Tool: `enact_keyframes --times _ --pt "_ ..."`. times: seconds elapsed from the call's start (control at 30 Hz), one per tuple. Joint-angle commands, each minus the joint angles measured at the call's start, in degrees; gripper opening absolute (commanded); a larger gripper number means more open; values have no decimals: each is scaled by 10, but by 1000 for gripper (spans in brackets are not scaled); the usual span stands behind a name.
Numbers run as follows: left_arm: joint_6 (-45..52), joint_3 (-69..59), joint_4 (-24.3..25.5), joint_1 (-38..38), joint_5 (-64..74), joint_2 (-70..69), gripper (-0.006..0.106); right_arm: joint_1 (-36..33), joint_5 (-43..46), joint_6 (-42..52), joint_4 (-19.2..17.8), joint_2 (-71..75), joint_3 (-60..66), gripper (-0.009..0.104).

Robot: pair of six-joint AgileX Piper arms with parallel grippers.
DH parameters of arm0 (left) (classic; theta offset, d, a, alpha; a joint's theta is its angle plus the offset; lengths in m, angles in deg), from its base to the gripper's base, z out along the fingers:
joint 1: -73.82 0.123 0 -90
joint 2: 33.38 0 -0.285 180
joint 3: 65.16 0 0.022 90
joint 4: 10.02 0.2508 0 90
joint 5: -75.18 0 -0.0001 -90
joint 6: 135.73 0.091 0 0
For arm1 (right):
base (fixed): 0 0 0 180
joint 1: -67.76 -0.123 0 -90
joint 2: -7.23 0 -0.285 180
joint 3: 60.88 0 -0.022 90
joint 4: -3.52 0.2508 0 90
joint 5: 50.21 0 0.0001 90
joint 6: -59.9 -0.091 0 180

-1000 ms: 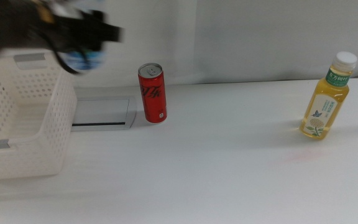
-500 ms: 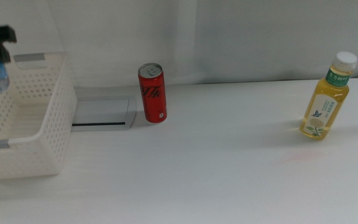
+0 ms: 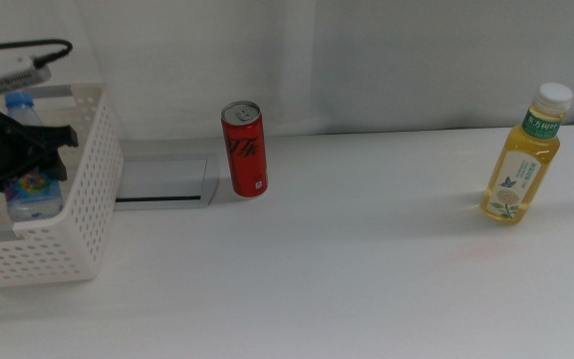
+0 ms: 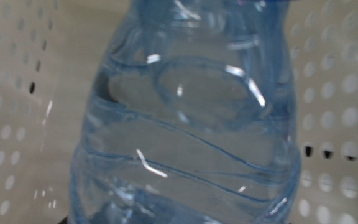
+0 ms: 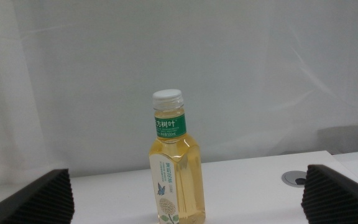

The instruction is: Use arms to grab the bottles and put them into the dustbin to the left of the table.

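My left gripper point(image 3: 28, 150) is inside the white dustbin point(image 3: 93, 199) at the table's left edge, shut on the small clear water bottle point(image 3: 34, 191), which stands upright with its blue cap up. The bottle point(image 4: 185, 124) fills the left wrist view, with the dustbin's perforated walls point(image 4: 347, 93) behind it. The red can point(image 3: 244, 150) stands at the back centre-left. The yellow tea bottle point(image 3: 521, 170) stands at the far right. My right gripper point(image 5: 186, 177) is open and empty; the tea bottle point(image 5: 176, 186) stands ahead of it, centred between the jaws. The right gripper does not show in the middle view.
A grey plate point(image 3: 162, 179) is set into the white table point(image 3: 347, 269) between the dustbin and the can. A round hole point(image 5: 297, 178) in the tabletop lies beside the tea bottle. A white curtain hangs behind the table.
My left gripper has carried the water bottle leftwards from above the dustbin's corner, then down into the dustbin. The can and the tea bottle have not moved.
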State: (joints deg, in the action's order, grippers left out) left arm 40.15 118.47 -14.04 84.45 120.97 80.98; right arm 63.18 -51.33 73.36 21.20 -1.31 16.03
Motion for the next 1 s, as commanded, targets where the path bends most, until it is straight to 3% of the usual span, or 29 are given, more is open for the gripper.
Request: enact_keyframes --times 0.0,0.33,0.43,0.5,0.57,0.73,0.97 --pt "2 7 -7 0 -25 9 -3 4 5 1 0 1 23 103" --pt "2 7 -7 0 -46 31 -2 4 5 1 0 1 23 103" --pt "3 7 -7 0 -51 31 5 4 5 1 0 1 23 103" --pt "13 7 -7 0 -52 31 15 4 5 1 0 1 23 103" --pt "17 7 -7 0 -53 31 31 4 5 1 0 1 23 103" --pt "17 7 -7 0 -53 31 91 4 5 1 0 1 23 103" --pt "22 7 -7 0 -53 31 93 4 5 1 0 1 23 103"
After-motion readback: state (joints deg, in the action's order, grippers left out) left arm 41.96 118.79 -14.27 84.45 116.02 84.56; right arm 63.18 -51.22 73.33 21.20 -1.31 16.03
